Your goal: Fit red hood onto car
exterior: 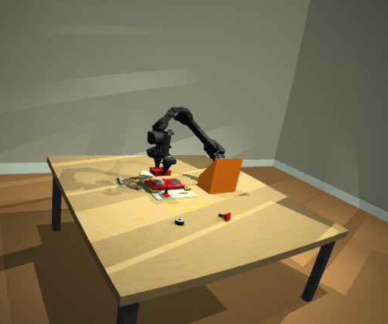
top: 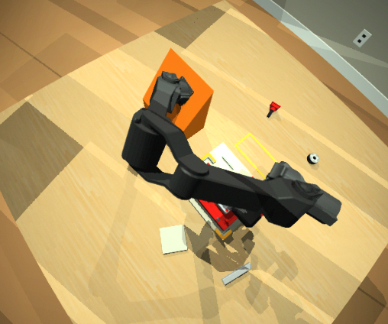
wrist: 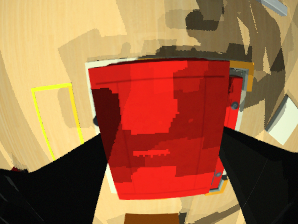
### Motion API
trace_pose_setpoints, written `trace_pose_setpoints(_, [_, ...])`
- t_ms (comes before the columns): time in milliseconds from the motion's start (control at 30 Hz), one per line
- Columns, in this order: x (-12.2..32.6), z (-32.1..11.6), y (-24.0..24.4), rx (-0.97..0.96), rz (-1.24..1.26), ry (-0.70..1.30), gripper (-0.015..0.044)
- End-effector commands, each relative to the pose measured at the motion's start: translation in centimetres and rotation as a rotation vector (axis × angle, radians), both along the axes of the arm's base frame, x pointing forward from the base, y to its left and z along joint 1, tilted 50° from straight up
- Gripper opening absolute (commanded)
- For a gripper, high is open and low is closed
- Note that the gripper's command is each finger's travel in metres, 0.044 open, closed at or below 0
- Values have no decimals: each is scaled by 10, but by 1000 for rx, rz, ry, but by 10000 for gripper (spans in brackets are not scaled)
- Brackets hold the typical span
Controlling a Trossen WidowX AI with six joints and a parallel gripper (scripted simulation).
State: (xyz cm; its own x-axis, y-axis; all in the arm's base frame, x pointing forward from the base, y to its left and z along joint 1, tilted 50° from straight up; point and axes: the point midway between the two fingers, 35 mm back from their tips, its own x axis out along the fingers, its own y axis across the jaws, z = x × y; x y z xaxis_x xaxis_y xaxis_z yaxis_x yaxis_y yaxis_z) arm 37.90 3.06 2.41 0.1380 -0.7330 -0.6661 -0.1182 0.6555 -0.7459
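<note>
Red hood (exterior: 160, 171) (wrist: 161, 131) pinched in the black pincer (exterior: 162, 168) (wrist: 161, 135)

Its broad flat roof shows faint creases, above the pale-grained wooden bench (top: 105, 214) (exterior: 208, 244) (wrist: 40, 45).

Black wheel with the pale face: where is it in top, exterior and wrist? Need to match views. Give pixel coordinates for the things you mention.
Top: the black wheel (top: 309, 159) (exterior: 179, 223) is right of centre, at about mid-height.
Exterior: below centre and slightly left, on the near part of the table.
Wrist: not in it.
Shared landmark: yellow rectangular outline (top: 263, 148) (exterior: 189, 208) (wrist: 52, 87), left of the wheel in top, just above it in exterior, at the left in wrist.
</note>
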Motion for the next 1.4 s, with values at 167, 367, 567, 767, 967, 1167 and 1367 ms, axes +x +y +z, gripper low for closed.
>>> trace_pose_setpoints(167, [-13,19,-24,-12,-10,-8,0])
trace_pose_setpoints(367, [-21,31,-38,-18,-19,-17,0])
trace_pose_setpoints(567, [-27,37,-46,-21,-25,-22,0])
trace_pose_setpoints(767, [-24,31,-50,-21,-25,-22,0])
trace_pose_setpoints(967, [-21,16,-71,-21,-25,-22,0])
trace_pose_setpoints(1167, [-21,7,-86,-23,-25,-23,0])
trace_pose_setpoints(1367, [-21,7,-86,-23,-25,-23,0])
